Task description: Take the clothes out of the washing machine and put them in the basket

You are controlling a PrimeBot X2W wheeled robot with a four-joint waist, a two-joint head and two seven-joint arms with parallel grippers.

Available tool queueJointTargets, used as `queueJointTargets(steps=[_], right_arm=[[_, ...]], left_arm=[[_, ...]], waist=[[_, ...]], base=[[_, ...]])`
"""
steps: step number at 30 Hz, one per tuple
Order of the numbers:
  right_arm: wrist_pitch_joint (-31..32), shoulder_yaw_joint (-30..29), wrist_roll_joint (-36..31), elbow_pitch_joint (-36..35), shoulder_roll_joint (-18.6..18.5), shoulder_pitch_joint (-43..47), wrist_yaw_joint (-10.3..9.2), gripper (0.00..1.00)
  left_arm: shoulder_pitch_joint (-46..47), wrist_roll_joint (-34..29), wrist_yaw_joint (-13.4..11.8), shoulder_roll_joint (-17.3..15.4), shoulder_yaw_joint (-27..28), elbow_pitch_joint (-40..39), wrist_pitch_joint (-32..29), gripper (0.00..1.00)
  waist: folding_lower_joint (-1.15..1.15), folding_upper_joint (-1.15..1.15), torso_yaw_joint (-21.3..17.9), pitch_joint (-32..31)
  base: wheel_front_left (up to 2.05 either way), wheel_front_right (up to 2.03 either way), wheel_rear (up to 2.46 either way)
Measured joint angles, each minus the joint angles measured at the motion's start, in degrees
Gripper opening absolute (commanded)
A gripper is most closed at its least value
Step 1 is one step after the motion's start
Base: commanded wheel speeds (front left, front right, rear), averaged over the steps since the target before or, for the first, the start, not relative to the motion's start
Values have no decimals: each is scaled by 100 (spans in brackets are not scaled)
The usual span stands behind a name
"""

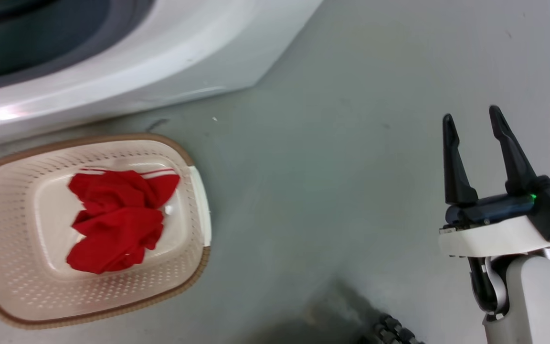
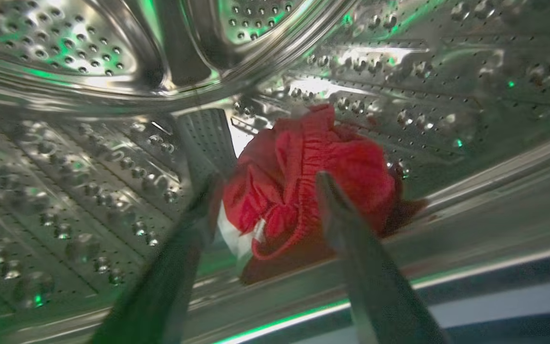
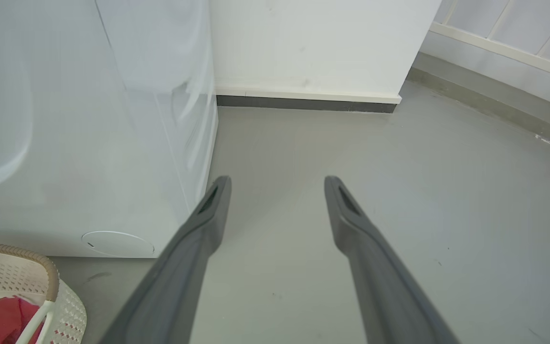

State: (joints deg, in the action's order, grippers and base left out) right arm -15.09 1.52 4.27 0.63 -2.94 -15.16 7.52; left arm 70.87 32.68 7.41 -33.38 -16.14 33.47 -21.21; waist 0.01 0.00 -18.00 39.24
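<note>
While the left tool reaches into the perforated steel drum of the washing machine, the relation that the coming move turns on is plain to us. The red garment lies straight ahead of the tool, on the line of its two fingers, bunched on the drum's lower wall, apparently near the front rim. The fingers stand apart, one at each flank of the bundle. As far as we can judge they are not yet pressed into the cloth, so we take this tool as released and holding nothing. The bundle has no clear long axis, being a rounded wad about as tall as it is wide, so we judge that a straight push forward and a squeeze would do without turning the wrist. The left arm is plainly the nearer one, since the right tool hangs over bare floor well to the right of the basket, fingers spread and empty. The garment is bright red, soft and heavily creased, with a gathered elastic band running over it and a white patch at its lower edge. Other red clothes lie crumpled in the middle of the cream basket, which sits on the floor at the left, just on the near side of the machine's front.
</note>
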Motion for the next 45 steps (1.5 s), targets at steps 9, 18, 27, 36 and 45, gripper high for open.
queueJointTargets(steps=[9, 18, 27, 36, 45], right_arm=[[0, 385, 342, -71, -1, -109, 0, 100], [0, 489, 478, -170, -2, -58, 0, 100], [0, 506, 535, -261, -1, 43, 0, 100], [0, 489, 560, -287, -1, 77, 0, 100], [0, 533, 520, -254, -1, -104, 0, 100]], left_arm=[[1407, -42, -135, -183, -147, 787, -1251, 100], [2256, -334, -261, -19, -530, 1516, -1857, 100], [2464, -480, -237, 7, -753, 2024, -1946, 100], [2686, -427, -107, 80, -862, 2334, -1733, 0], [2748, -409, -37, -14, -931, 2506, -879, 0]], waist=[[0, 0, -574, 557], [0, 0, -932, 990], [-1, 0, -900, 1103], [-1, 0, -858, 1198], [-1, 0, -852, 1109]], base=[[0, 0, 0], [0, 0, 0], [0, 0, 0], [0, 0, 0], [0, 0, 0]])
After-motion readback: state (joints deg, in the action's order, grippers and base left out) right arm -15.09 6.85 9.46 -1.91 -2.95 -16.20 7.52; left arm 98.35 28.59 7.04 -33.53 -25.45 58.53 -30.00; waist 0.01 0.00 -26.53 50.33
